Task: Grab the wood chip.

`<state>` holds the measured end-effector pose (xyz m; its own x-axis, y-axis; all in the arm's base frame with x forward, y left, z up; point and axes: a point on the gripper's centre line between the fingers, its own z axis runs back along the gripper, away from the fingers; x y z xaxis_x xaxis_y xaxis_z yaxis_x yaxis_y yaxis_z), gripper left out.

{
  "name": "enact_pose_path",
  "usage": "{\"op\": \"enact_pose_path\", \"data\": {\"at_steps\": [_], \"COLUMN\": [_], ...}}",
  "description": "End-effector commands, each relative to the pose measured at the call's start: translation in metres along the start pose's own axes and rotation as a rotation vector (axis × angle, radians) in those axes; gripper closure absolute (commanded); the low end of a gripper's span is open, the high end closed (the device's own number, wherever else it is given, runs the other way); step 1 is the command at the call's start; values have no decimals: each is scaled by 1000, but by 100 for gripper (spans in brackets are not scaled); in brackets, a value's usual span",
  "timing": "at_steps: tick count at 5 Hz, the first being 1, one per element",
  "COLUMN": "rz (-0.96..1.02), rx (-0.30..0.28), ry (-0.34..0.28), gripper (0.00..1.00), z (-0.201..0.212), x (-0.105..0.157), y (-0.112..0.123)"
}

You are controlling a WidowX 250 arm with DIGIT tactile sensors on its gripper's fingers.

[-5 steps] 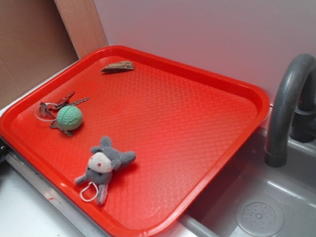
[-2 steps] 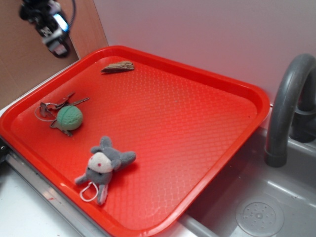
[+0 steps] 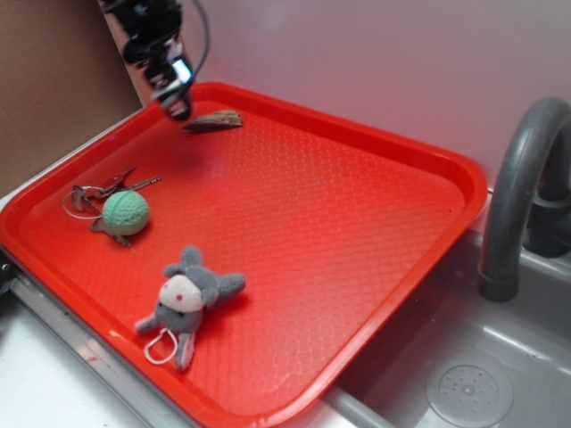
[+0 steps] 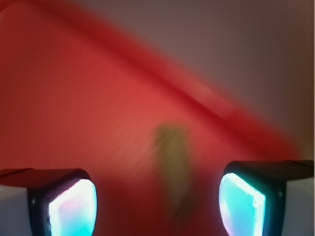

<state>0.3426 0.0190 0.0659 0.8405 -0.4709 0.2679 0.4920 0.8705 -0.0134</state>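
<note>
A red tray [image 3: 357, 232] filled most of the exterior view, lying on a grey sink unit with a grey faucet [image 3: 522, 196] at the right edge of the frame. On the tray, in the lower left of the frame, lay a small grey plush toy [image 3: 186, 301], and above it, at the left, a bunch of keys with a green knitted ball [image 3: 120, 211]. The wood chip [image 3: 214, 120] lay flat near the far rim of the tray, in the upper left of the frame, well apart from the other things. The claw [image 3: 176, 105] hung in the upper left of the frame, just beside the left end of the chip and, as far as I could judge, a little above the tray; I could not tell if it touched anything. In the wrist view, which was much blurred, the two fingers [image 4: 74, 206] stood wide apart at the lower corners, and the chip [image 4: 172, 167] showed as a dull smear between them and somewhat ahead. The claw held nothing. So the task seemed to me only at the approach: the chip was not yet gripped, and what was left was to come down around it, close the fingers and lift it.
</note>
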Motion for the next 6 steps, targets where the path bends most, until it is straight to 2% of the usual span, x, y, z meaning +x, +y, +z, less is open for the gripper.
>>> {"op": "enact_pose_path", "data": {"at_steps": [1, 2, 3, 5, 6], "rz": [-96, -183, -228, -272, -312], "rx": [53, 48, 48, 76, 128], "ry": [50, 55, 80, 81, 133], "gripper": [0, 0, 100, 100, 100], "z": [-27, -31, -33, -30, -33], "x": [27, 18, 14, 13, 12], "y": [1, -23, -34, -54, -71]}}
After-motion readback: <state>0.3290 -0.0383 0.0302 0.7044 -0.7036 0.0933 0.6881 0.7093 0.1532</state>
